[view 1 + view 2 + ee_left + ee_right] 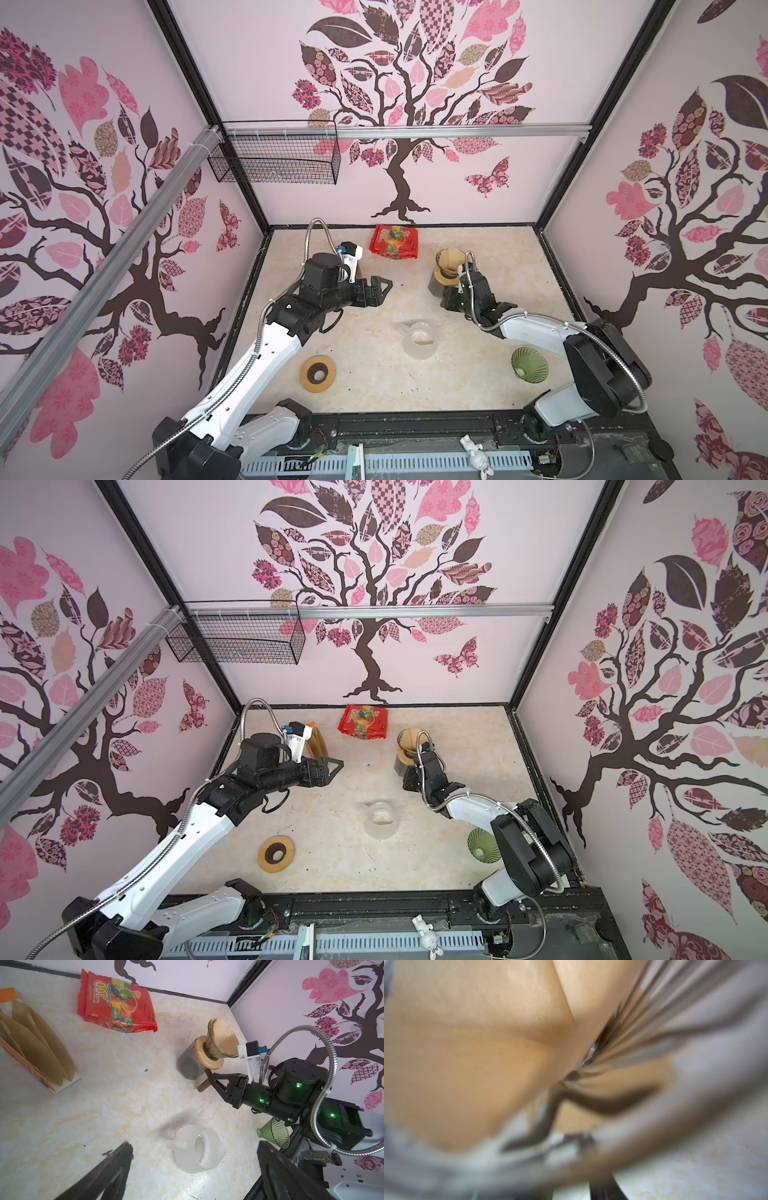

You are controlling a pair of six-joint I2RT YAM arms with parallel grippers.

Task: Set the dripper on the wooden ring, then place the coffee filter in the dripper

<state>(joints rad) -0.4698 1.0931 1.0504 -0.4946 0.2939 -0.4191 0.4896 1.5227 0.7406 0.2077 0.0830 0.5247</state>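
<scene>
Pink walls covered with dark trees and patterned leaves close round a cream, marble-look tabletop [374, 386]. On the right, toward the back, the smoky glass dripper [214, 1047] sits in a wooden collar [209, 1062] on top of a dark jar [188, 1066]. The brown coffee filter [225, 1035] is already down inside the cone, its upper edge standing above the glass rim. The right gripper [209, 1079] is tucked in low beside that stack, its tip right at a small brown wooden handle [203, 1085] next to the jar. I only see its fingers side-on, so I cannot tell whether they are apart or together, or whether they have hold of the handle. Its wrist camera is so close that it shows only a blur of tan paper and ribbed glass.

The left gripper [384, 294] hangs over the middle-left of the table with its jaws spread wide and nothing between them. Behind it stands an open box of spare filters [35, 1043], and a red bag of sweets [395, 246] lies by the back wall. Nearer the front are a frosted white jug [419, 338], a wooden ring [318, 374] lying flat, and a green glass cone [529, 365] standing on its narrow end near the right arm's elbow. A black wire basket [276, 160] hangs on the back wall.
</scene>
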